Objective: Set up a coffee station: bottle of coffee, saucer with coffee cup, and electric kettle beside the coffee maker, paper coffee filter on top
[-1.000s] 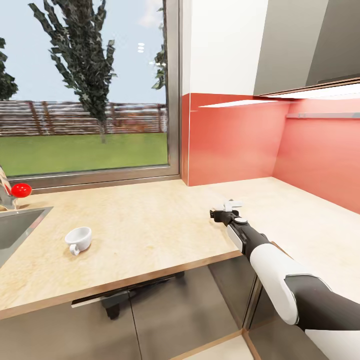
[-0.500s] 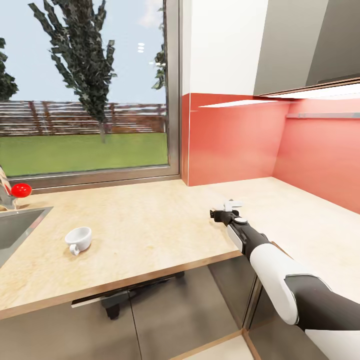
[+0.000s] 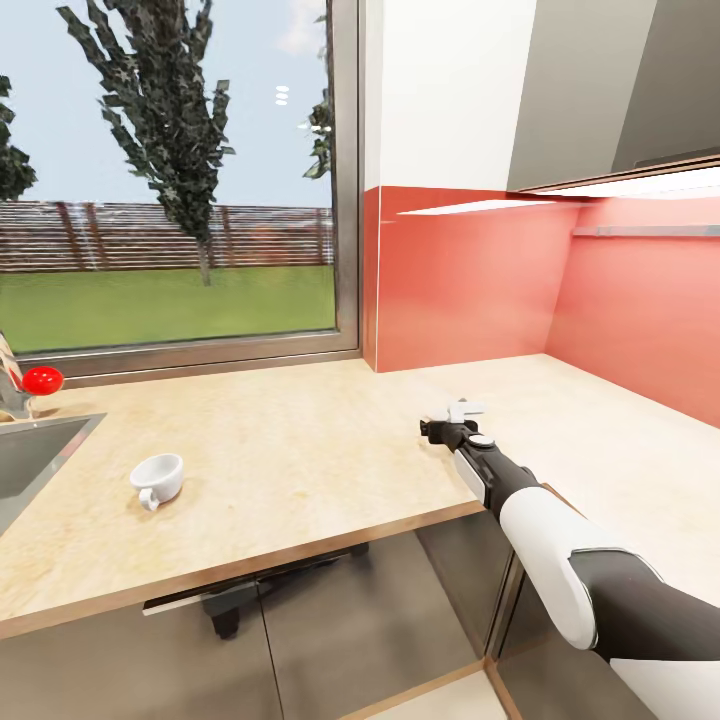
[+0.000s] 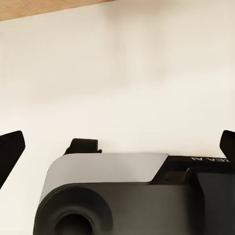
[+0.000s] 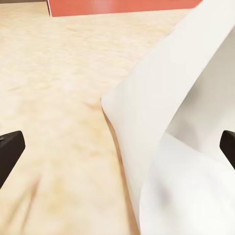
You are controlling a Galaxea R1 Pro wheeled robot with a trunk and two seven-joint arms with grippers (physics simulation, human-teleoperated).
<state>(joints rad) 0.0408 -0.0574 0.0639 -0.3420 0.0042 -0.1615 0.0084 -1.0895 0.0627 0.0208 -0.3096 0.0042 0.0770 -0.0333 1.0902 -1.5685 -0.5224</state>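
**Desk:** Filter (image 5: 186,147) — where is it, and who has it?

**Photographer:** It lies on the tabletop (image 3: 300,450) near the inner corner, by the red backsplash (image 3: 470,280). The right gripper (image 3: 452,420) is reaching over it. From the right wrist, the white paper curls up between the fingers (image 5: 10,149), whose dark tips sit wide apart at either side of the frame. Spread wide, then, with the paper between them but not pinched.

**Desk:** And the left one?

**Photographer:** The left gripper (image 4: 117,147) is also spread wide, holding nothing, facing a pale blank surface.

**Desk:** Anything else from the task showing?

**Photographer:** A cup (image 3: 158,478) stands on the tabletop well toward the sink (image 3: 40,450), about midway from front to back. No coffee maker is visible from the head camera.

**Desk:** What could go wrong from here?

**Photographer:** My judgement: thin paper is the risk. If the fingers close too high, they may catch only the raised flap and crumple or fold it. If they press down first, the sheet could skid along the smooth tabletop. A loose pinch might also let it slip free in transit.
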